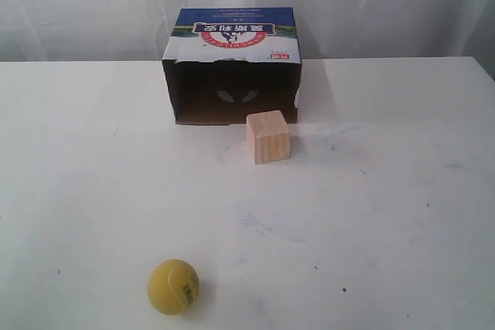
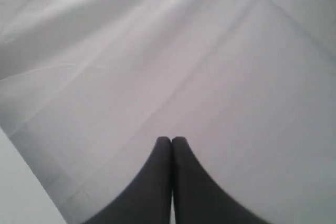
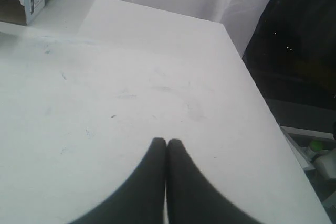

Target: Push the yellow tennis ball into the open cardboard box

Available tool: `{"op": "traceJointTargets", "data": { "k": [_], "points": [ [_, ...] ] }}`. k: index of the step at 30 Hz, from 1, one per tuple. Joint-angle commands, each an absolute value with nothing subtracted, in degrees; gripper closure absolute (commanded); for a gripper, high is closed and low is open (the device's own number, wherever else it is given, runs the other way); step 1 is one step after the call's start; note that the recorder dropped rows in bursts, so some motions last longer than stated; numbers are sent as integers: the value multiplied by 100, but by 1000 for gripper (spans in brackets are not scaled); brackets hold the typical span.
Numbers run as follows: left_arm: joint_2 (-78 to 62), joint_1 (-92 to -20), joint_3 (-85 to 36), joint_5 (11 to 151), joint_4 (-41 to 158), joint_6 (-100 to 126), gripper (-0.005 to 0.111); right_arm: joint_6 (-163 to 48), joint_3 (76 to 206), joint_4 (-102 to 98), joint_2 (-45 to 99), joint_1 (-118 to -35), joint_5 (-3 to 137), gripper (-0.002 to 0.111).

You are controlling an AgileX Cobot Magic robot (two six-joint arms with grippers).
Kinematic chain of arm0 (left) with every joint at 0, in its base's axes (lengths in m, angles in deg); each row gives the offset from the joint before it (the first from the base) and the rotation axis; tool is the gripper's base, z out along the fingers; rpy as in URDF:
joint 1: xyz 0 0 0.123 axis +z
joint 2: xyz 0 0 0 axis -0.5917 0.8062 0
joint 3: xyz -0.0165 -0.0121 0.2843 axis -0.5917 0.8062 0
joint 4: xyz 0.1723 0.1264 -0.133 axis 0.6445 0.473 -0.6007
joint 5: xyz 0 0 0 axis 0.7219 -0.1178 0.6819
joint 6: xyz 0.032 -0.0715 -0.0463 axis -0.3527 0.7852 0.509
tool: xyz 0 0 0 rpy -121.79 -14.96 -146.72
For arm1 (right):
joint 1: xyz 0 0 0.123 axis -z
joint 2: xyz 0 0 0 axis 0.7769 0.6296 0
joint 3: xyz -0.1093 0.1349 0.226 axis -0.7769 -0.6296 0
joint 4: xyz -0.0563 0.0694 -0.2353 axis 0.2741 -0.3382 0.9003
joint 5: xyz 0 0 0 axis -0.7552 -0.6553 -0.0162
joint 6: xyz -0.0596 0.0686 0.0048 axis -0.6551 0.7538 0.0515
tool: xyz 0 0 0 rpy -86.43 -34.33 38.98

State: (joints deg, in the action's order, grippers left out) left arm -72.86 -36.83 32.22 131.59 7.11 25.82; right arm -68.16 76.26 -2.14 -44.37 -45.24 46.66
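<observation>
Exterior view: the fuzzy yellow tennis ball [image 1: 173, 287] is seen near the front edge of the white desk [image 1: 402, 214], left of middle, with the open brown cardboard box [image 1: 232, 67] toward the back edge, so the left gripper [image 2: 171, 140], closed empty like the right gripper [image 3: 166, 142], is judged nearer.

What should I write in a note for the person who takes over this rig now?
Left gripper: shut, empty.
Right gripper: shut, empty, over table.
Yellow tennis ball: near side of exterior view, left of centre.
Open cardboard box: far side, opening towards the ball; wooden cube stands before its right part.
Done: nothing.
Remaining: push the ball into the box, probably passing left of the cube.
</observation>
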Motion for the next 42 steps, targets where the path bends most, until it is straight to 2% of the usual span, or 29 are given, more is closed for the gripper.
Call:
{"op": "traceJointTargets", "data": {
  "k": [1,3,5,8,10,13,17,20,24,27,29,35,42],
  "points": [
    [-5864,-3700,1930,13167,1006,2352,107,-6831,7612,-214,-4468,-4530,4748,108],
    [-4988,-3700,1086,12256,3045,2078,107,-6831,7612,-214,-4468,-4530,4748,108],
    [-4084,-3700,-140,10717,5094,2230,107,-6831,7612,-214,-4468,-4530,4748,108],
    [-2737,-3767,-1723,7960,7951,4704,107,-6831,7612,-214,-4468,-4530,4748,108],
    [-1582,-3862,-2635,5360,8767,5615,107,-6831,7612,-214,-4468,-4530,4748,108],
    [-589,-3872,-2868,3262,8212,4425,107,-6831,7612,-214,-4468,-4530,4748,108],
    [-688,-4000,-1838,3720,4478,1627,107,-6831,7612,-214,-4468,-4530,4748,108],
    [-979,-4701,-523,4470,1273,-917,107,-6831,7612,-214,-4468,-4530,4748,108],
    [-968,-5631,686,5736,-1469,-4341,107,-6831,7612,-214,-4468,-4530,4748,108],
    [-980,-5642,733,5857,-2505,-5083,107,-6831,7612,-214,-4468,-4530,4748,108],
    [-935,-5642,758,5539,-2858,-6016,107,-6831,7612,-214,-4468,-4530,4748,108],
    [-242,-5642,973,4504,-3668,-6988,107,-6831,7612,-214,-4468,-4530,4748,108],
    [-46,-5642,973,5123,-3750,-7387,107,-6831,7612,-214,-4468,-4530,4748,108]
  ]
}}
